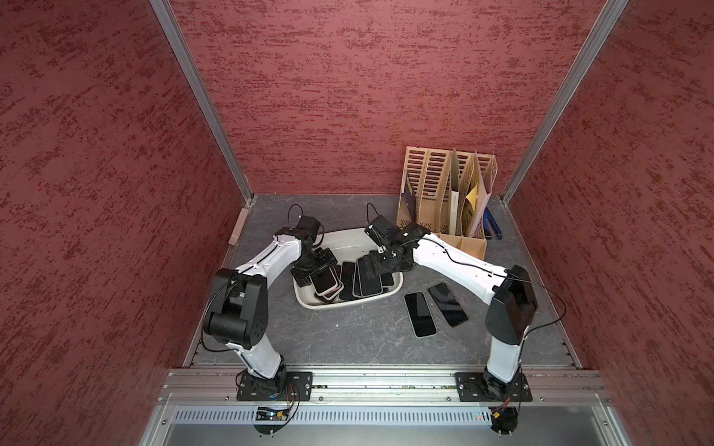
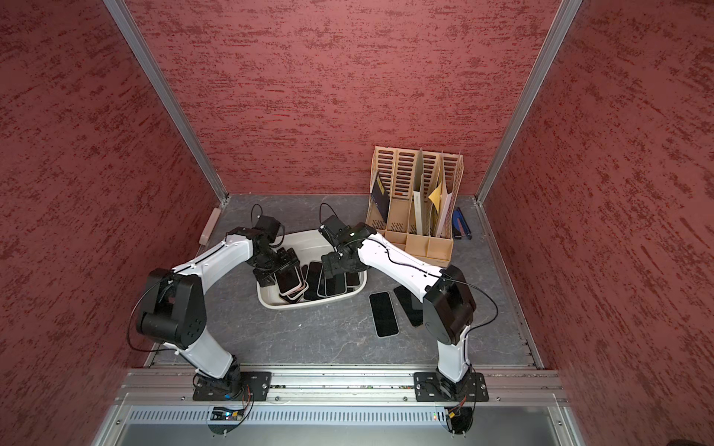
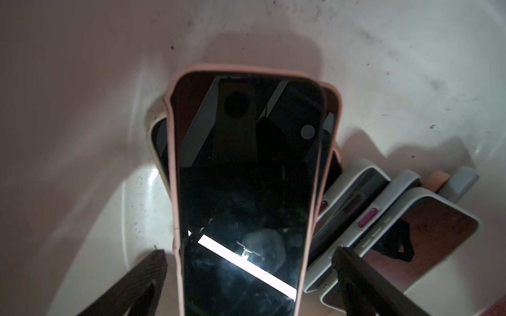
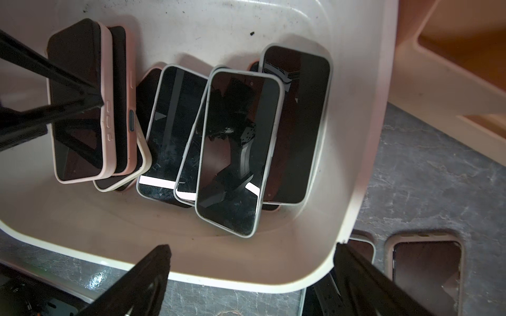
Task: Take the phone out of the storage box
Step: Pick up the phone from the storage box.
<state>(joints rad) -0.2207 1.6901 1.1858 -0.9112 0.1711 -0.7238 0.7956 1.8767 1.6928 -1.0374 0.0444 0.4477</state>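
Observation:
The white storage box (image 1: pixel 309 303) (image 2: pixel 270 304) sits mid-table and holds several dark-screened phones, overlapping and partly stacked. My left gripper (image 1: pixel 315 276) (image 3: pixel 250 257) is down inside its left end, open. Its fingers (image 3: pixel 156 264) straddle the pink-cased phone (image 3: pixel 246 177) (image 4: pixel 74 153) on top of a small pile, with a gap on each side. My right gripper (image 1: pixel 373 270) (image 4: pixel 252 253) hangs open above the box's right end, with nothing between its fingers. Below it lie grey-cased phones (image 4: pixel 232 153).
Two phones (image 1: pixel 420 313) (image 1: pixel 447 304) lie on the grey table right of the box; in a top view the right arm partly covers one. A beige slotted file organizer (image 1: pixel 448 193) stands at the back right, a blue object (image 1: pixel 491 226) beside it.

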